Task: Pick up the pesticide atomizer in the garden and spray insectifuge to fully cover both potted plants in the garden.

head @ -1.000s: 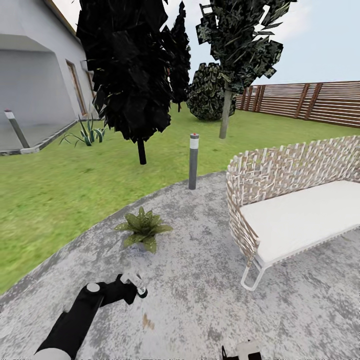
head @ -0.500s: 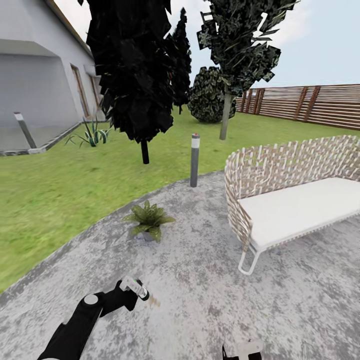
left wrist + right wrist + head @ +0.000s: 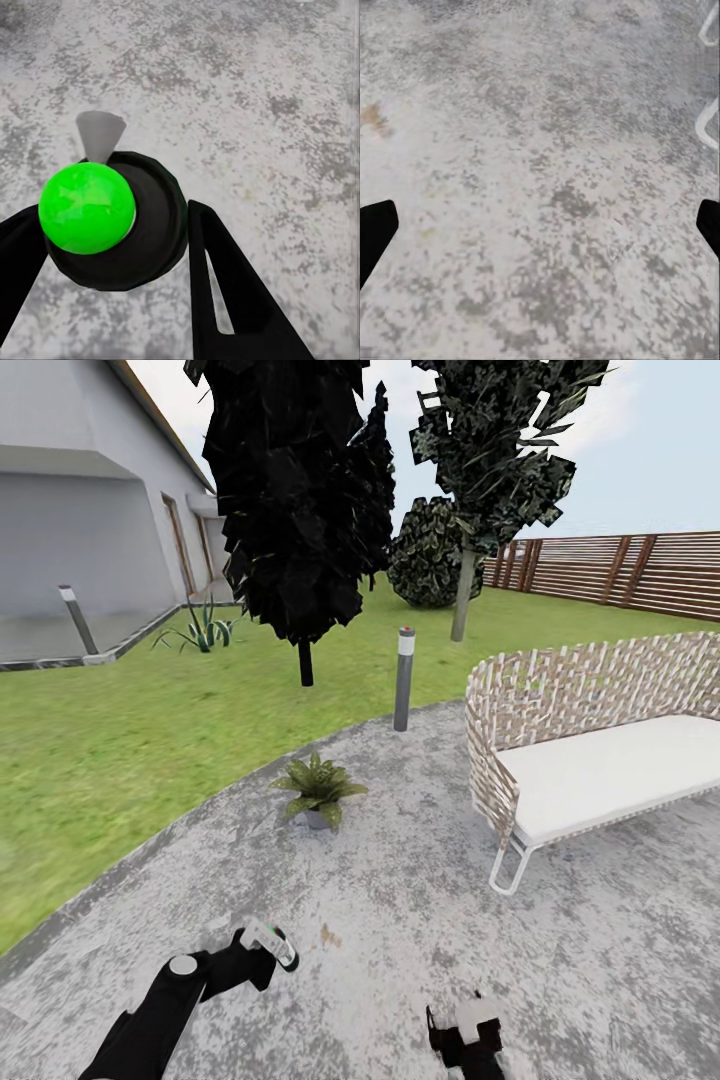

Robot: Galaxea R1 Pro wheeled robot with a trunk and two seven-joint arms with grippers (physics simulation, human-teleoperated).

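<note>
The pesticide atomizer (image 3: 272, 942) is a slim pale and dark bottle with a green cap, held low over the grey patio by my left gripper (image 3: 258, 948). In the left wrist view the atomizer (image 3: 90, 206) shows end-on as a dark round body with a bright green cap, my left gripper (image 3: 112, 251) shut on it between black fingers (image 3: 225, 292). One potted plant (image 3: 318, 790), a small leafy rosette in a grey pot, stands on the patio well ahead of the bottle. My right gripper (image 3: 465, 1032) hangs open low over bare paving, its fingertips spread wide in the right wrist view (image 3: 540, 225).
A grey bollard lamp (image 3: 403, 680) stands at the patio's far edge. A wicker bench (image 3: 600, 760) with a white seat is at the right. Lawn (image 3: 120, 750), dark trees (image 3: 300, 510), a grassy clump (image 3: 205, 628), the house (image 3: 80, 530) and a slatted fence (image 3: 620, 570) lie beyond.
The whole view has shifted: the camera has moved back, so the plant looks smaller and farther. More of the right gripper now shows at the bottom. The left gripper keeps the atomizer.
</note>
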